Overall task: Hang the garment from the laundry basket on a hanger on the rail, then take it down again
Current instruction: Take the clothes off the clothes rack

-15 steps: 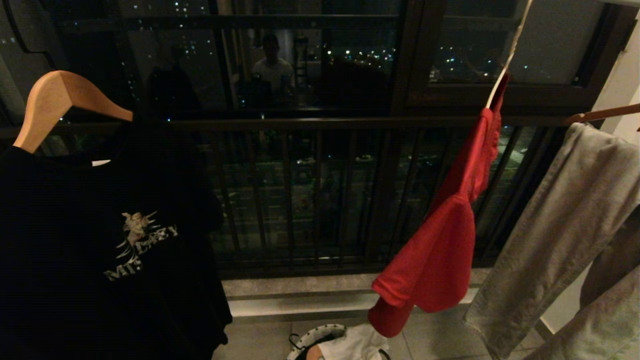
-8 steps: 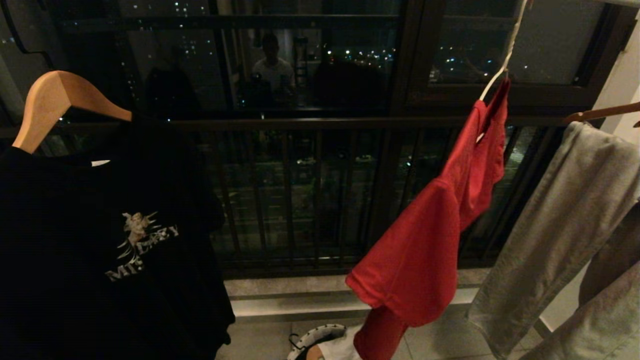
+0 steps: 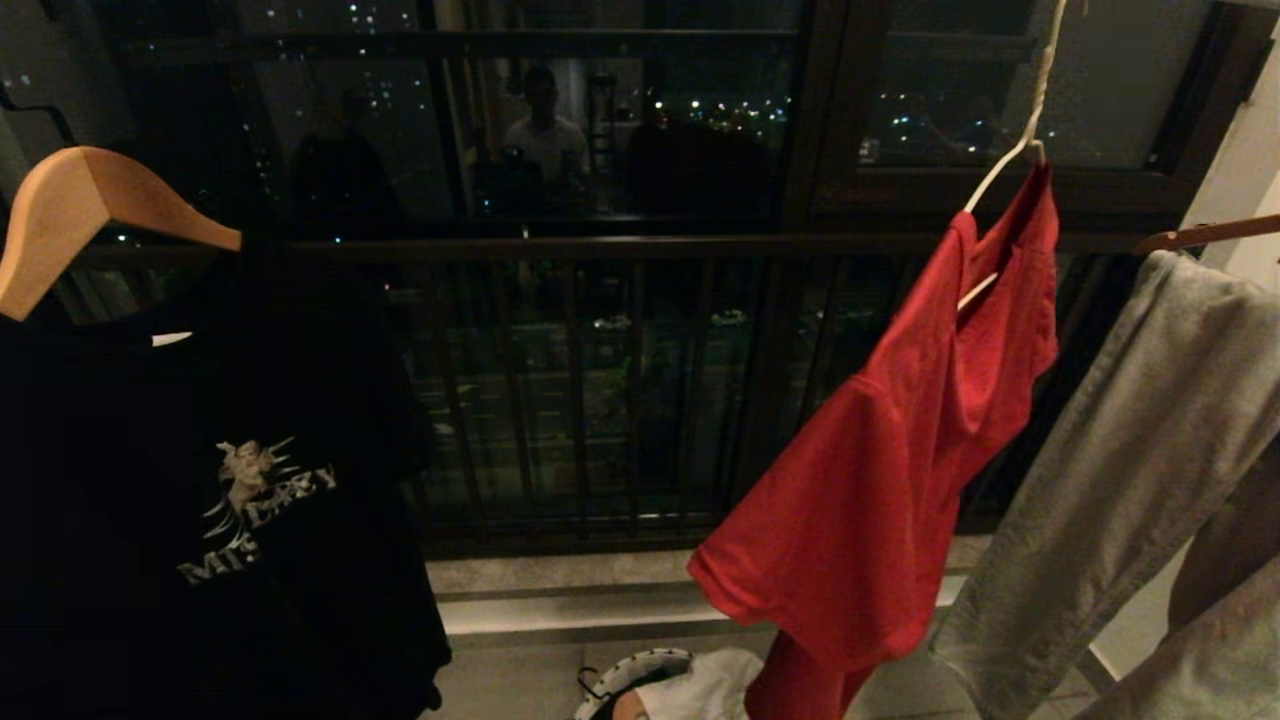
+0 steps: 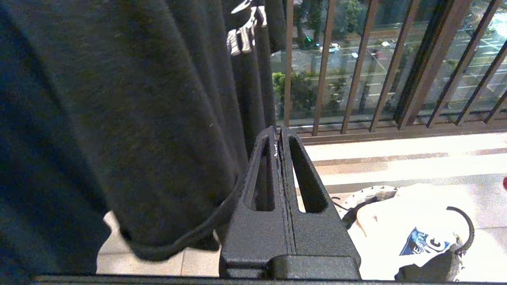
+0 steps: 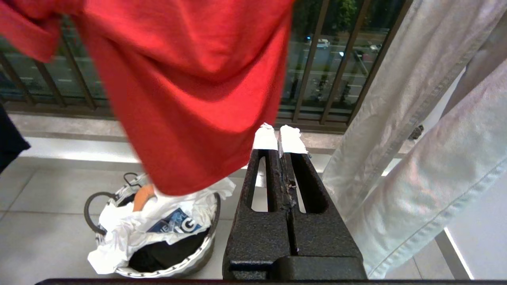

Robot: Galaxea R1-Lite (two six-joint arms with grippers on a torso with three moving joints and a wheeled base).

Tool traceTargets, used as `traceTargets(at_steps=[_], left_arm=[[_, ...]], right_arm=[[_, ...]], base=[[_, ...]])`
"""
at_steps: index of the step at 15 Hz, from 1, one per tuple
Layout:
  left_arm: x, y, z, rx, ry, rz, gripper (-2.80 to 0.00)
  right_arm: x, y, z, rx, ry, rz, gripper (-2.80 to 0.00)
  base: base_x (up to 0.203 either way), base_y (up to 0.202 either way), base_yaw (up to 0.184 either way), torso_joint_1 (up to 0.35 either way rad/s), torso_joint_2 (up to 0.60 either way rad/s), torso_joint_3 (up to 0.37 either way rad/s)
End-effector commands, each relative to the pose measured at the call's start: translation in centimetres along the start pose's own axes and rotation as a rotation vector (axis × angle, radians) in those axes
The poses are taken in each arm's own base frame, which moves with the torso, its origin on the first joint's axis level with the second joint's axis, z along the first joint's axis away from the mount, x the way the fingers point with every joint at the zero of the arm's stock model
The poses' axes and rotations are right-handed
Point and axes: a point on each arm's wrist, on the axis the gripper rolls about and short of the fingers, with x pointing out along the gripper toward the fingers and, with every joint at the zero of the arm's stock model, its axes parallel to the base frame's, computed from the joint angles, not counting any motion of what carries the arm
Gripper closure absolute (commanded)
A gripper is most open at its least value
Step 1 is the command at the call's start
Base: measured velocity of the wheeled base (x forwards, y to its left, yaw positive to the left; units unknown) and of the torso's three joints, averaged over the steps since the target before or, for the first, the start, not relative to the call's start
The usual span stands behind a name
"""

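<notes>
The garment (image 3: 880,480), a red T-shirt, hangs at the right on the thin white hanger (image 3: 1010,160), whose neck rises out of the top of the head view. The rail is out of view. The same red garment (image 5: 190,87) fills the upper part of the right wrist view, in front of my right gripper (image 5: 279,136), which is shut with white tape on its tips and holds nothing. My left gripper (image 4: 277,132) is shut and empty beside the black shirt. The laundry basket (image 5: 174,265) stands on the floor below, with a white shirt in it.
A black printed T-shirt (image 3: 200,500) on a wooden hanger (image 3: 80,215) hangs at the left. Grey trousers (image 3: 1130,470) hang at the far right. Dark balcony railing bars (image 3: 600,390) and a window lie behind. A person's reflection (image 3: 545,130) shows in the glass.
The red garment has swung and turned on its hanger, from hanging edge-on to showing more of its side. The black shirt has shifted slightly to the left.
</notes>
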Motion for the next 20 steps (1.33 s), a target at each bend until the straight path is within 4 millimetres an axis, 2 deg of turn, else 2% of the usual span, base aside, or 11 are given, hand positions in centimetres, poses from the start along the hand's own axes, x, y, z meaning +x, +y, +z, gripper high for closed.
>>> traceTargets(at_steps=[1,20], left_arm=[[0.00,0.00,-0.05,0.000,0.000,0.000,0.00],[-0.01,0.00,-0.01,-0.020,-0.001,0.000,0.00]], right_arm=[[0.01,0.00,0.00,-0.001,0.002,0.001,0.00],[-0.12,-0.02,0.33,-0.008,-0.001,-0.002,0.00]], base=[[0.000,0.000,0.000,0.000,0.00,0.000],[0.000,0.000,0.000,0.000,0.00,0.000]])
